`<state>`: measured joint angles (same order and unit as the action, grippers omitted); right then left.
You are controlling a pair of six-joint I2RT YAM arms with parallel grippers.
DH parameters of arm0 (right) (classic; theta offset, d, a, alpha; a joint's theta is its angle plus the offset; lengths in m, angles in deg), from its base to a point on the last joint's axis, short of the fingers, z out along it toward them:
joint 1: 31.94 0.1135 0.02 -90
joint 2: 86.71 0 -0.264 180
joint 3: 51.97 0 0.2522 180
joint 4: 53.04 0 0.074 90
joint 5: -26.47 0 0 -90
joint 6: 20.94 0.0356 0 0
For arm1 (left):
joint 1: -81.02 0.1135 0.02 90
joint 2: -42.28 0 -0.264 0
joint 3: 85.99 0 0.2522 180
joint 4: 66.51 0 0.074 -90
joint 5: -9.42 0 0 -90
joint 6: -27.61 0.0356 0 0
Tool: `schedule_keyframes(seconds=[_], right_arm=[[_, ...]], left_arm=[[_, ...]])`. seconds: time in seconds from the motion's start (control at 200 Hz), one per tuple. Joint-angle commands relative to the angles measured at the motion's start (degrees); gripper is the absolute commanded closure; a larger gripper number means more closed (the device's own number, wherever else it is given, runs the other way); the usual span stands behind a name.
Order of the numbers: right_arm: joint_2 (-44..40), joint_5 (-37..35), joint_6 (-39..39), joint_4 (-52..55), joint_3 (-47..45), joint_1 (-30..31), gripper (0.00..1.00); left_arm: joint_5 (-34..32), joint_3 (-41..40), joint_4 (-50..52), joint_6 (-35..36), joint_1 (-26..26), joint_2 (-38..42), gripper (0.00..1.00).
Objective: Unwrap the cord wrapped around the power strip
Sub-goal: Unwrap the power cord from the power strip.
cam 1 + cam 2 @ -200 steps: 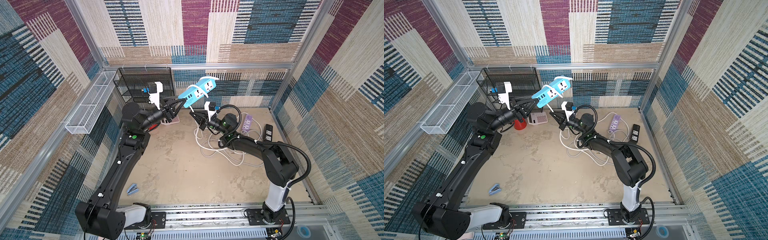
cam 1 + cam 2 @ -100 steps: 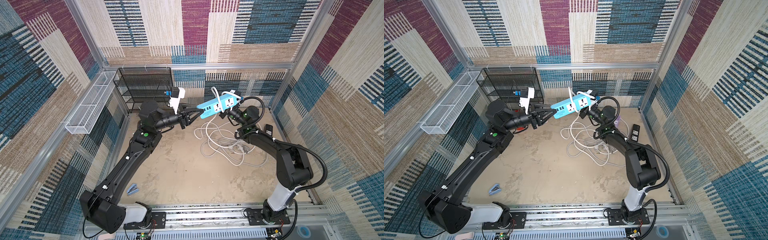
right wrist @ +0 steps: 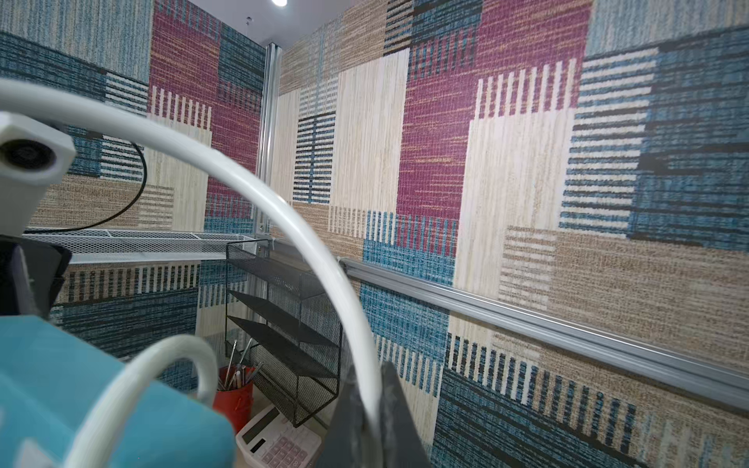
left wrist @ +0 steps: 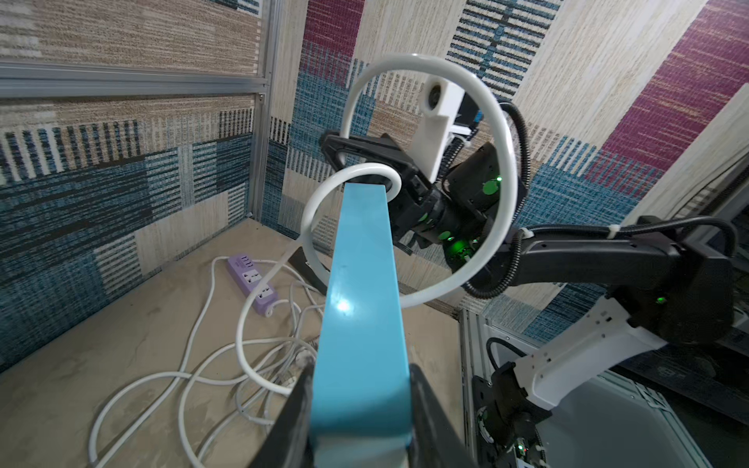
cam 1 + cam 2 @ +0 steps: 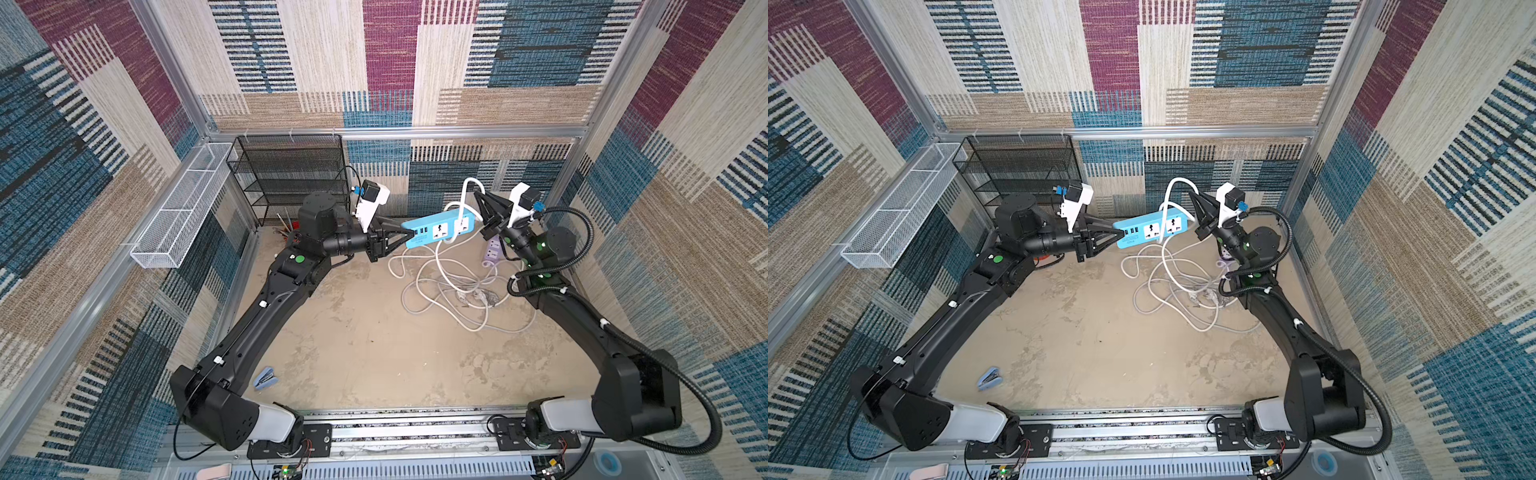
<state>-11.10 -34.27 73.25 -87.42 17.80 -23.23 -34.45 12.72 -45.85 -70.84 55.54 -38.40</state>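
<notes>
One bench [image 5: 374,353], three power strips: the purple and black power strips lie flat on it; the blue power strip [image 5: 440,228] is aloft, one end clamped in the left tool [image 5: 409,239]. The right tool [image 5: 478,195] pinches the white cord [image 5: 465,185], which loops beyond the other end.

both top views look steeply down on the whole floor [image 5: 365,340] — the left wrist view runs close along the power strip [image 4: 360,324] toward the right arm [image 4: 587,259], the right wrist view past the cord [image 3: 356,324] to the shelf [image 3: 275,332].
</notes>
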Motion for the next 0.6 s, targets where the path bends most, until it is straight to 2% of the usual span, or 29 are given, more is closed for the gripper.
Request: schedule_keyframes(seconds=[0.0, 0.155, 0.321, 0.451, 0.591], right_arm=[[-4.36, -2.52, -2.56, 2.11, -3.01, -0.53, 1.00], [-11.42, -2.60, -3.83, 5.72, -9.43, -0.62, 1.00], [-15.03, 3.06, -2.15, 7.69, -14.59, -0.58, 1.00], [-13.79, 6.70, 1.15, 5.66, -18.64, 0.72, 1.00], [-10.75, 4.70, 0.35, 5.26, -21.45, 7.72, 1.00]], left_arm=[[-4.96, 0.05, 0.38, 4.32, 0.34, 1.66, 1.00], [-12.11, -1.66, -1.51, 4.92, 1.48, 3.70, 1.00], [-21.62, -5.21, -6.50, 4.92, 3.01, 6.85, 1.00], [-24.19, -7.47, -11.10, 3.28, 4.11, 8.49, 1.00], [-22.73, -7.98, -14.08, 1.28, 4.42, 8.88, 1.00]])
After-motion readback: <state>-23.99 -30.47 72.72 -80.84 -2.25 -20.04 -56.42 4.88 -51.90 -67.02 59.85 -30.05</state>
